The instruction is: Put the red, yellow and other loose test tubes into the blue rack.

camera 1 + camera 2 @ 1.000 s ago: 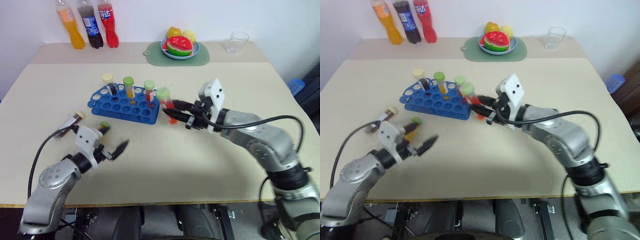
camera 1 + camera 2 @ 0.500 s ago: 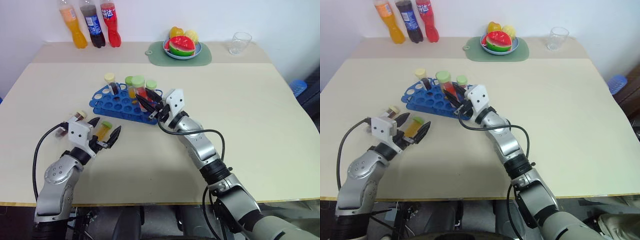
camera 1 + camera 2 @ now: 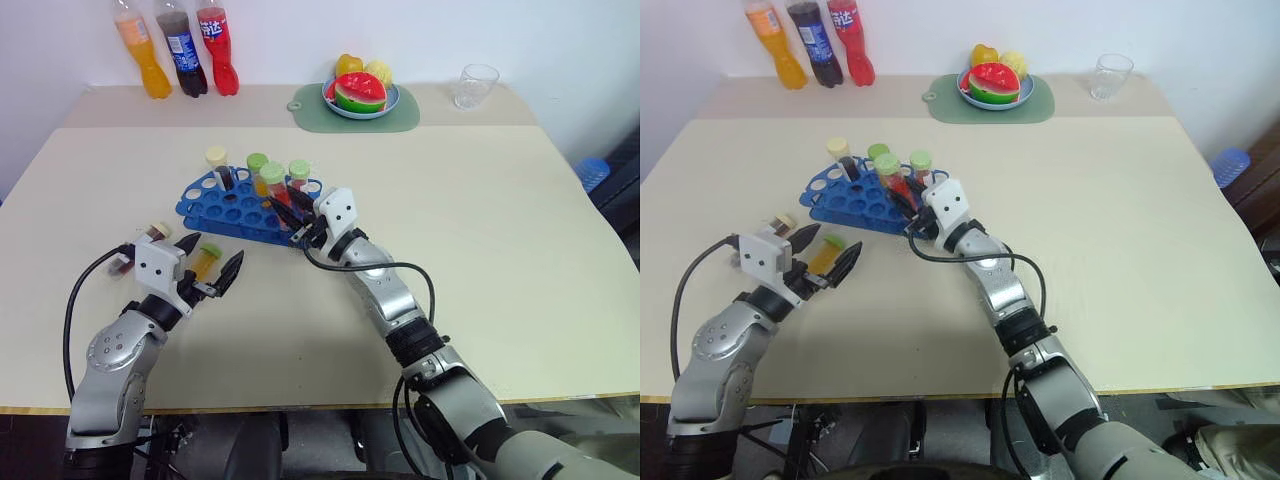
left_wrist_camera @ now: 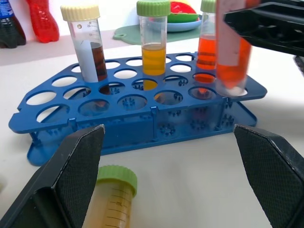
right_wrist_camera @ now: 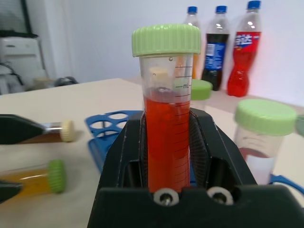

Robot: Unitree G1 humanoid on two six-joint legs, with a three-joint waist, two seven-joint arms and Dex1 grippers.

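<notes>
I see my right end effector [image 3: 292, 212] clamped on a red tube [image 5: 166, 135] over the blue rack [image 3: 235, 205], left end effector [image 3: 210, 270] spread apart.

The blue rack [image 3: 243, 207] sits flat on the desk [image 3: 480, 250], its top plate pierced with rows of round holes. Three tubes stand upright in its far row: a cream-capped tube of dark brown liquid [image 3: 219, 168], a green-capped tube of yellow-orange liquid [image 3: 259, 173] and a green-capped tube of red liquid [image 3: 298, 177]. A fourth green-capped red tube [image 3: 275, 186] is upright at the rack's near right corner, its bottom at a hole. Near the rack's front left, two tubes lie on their sides: a green-capped yellow-orange tube [image 3: 204, 262] and a cream-capped dark tube [image 3: 143, 243].
</notes>
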